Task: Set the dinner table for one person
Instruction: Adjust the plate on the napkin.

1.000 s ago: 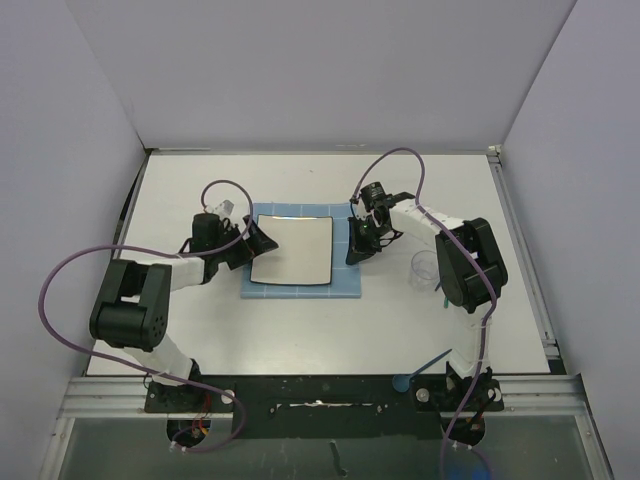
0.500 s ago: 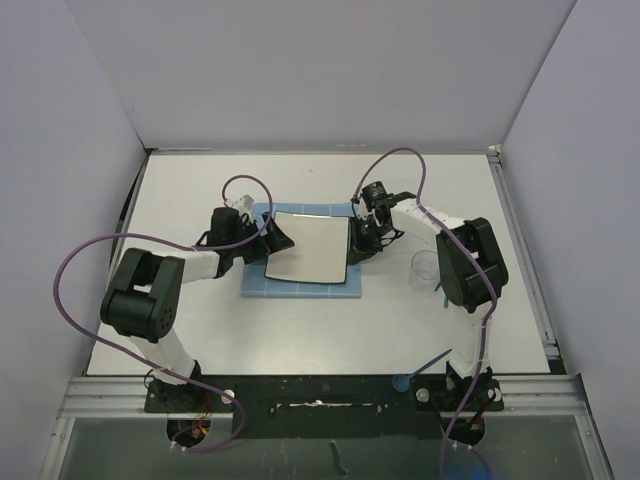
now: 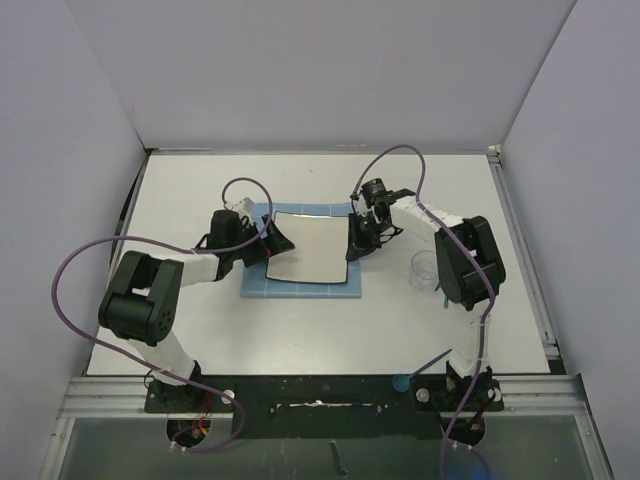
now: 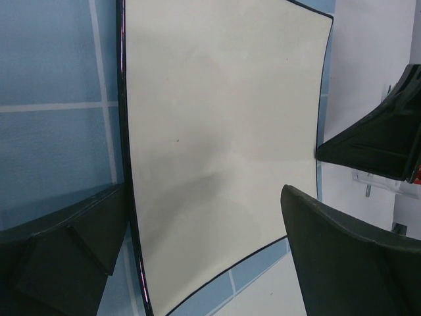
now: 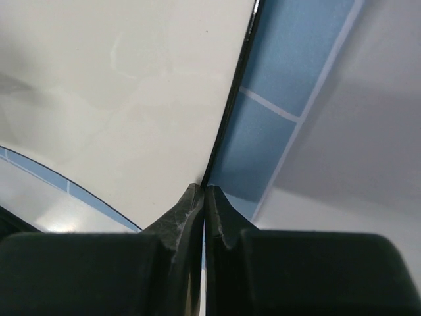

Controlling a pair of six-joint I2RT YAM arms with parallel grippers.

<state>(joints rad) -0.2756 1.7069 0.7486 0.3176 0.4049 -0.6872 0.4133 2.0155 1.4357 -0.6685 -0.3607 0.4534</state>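
The dinner table [image 3: 190, 190] is the big white tabletop. On it lies a blue grid placemat [image 3: 300, 289], and on that a square white dark-rimmed plate [image 3: 310, 248], turned slightly askew. My right gripper [image 3: 353, 246] is shut on the plate's right rim; in the right wrist view its jaws [image 5: 204, 191] pinch the dark edge of the plate [image 5: 125, 85] over the placemat [image 5: 279, 79]. My left gripper [image 3: 274, 242] is open at the plate's left edge; in the left wrist view [image 4: 205, 197] its fingers stand wide apart around a corner of the plate [image 4: 217, 118].
A clear cup [image 3: 424, 268] stands right of the placemat, beside the right arm. A blue utensil [image 3: 424, 366] lies at the table's near edge by the right arm's base. Grey walls close in the table on three sides.
The plate has shifted back and to the right on the placemat and turned a little. My left gripper followed it to the right; most of this happened before half a second ago.
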